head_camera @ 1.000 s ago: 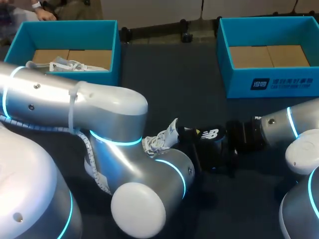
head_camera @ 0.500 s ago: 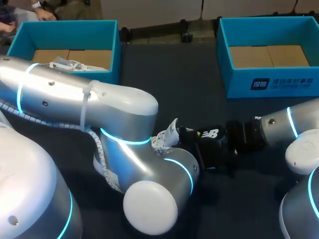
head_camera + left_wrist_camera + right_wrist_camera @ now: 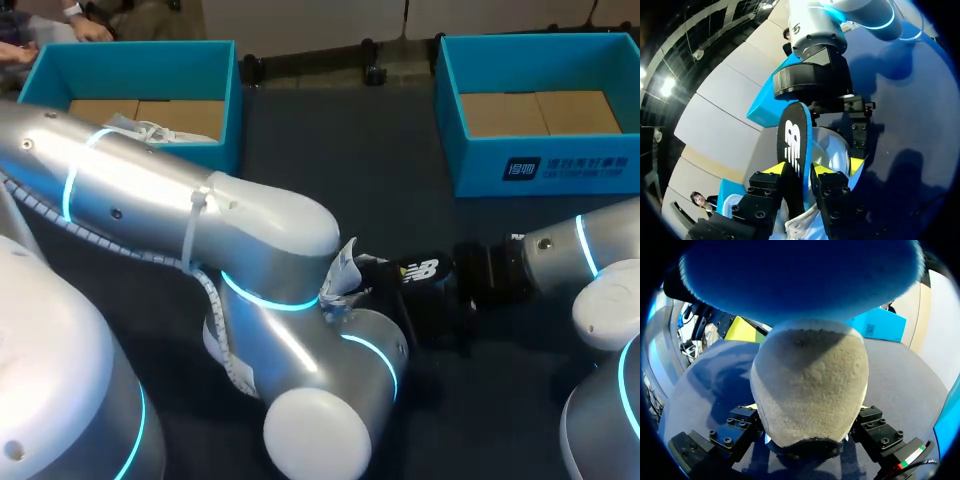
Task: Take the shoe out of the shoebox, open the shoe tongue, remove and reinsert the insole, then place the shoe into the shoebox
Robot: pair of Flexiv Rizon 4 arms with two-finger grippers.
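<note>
Left arm (image 3: 260,230) rightward (insole (image 3: 422,269) over shoe (image 3: 343,268))

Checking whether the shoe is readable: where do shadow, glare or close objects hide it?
Head view: the left arm, glossy with highlights, covers most of the shoe. Left wrist view: the insole is well lit; arm shadows fall on the table. Right wrist view: the shoe's suede end, very close, fills the middle.

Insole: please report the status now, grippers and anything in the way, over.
Left gripper shut on insole, held on edge over the shoe. Right gripper shut on shoe. Another shoe lies in the left shoebox, out of the way.
</note>
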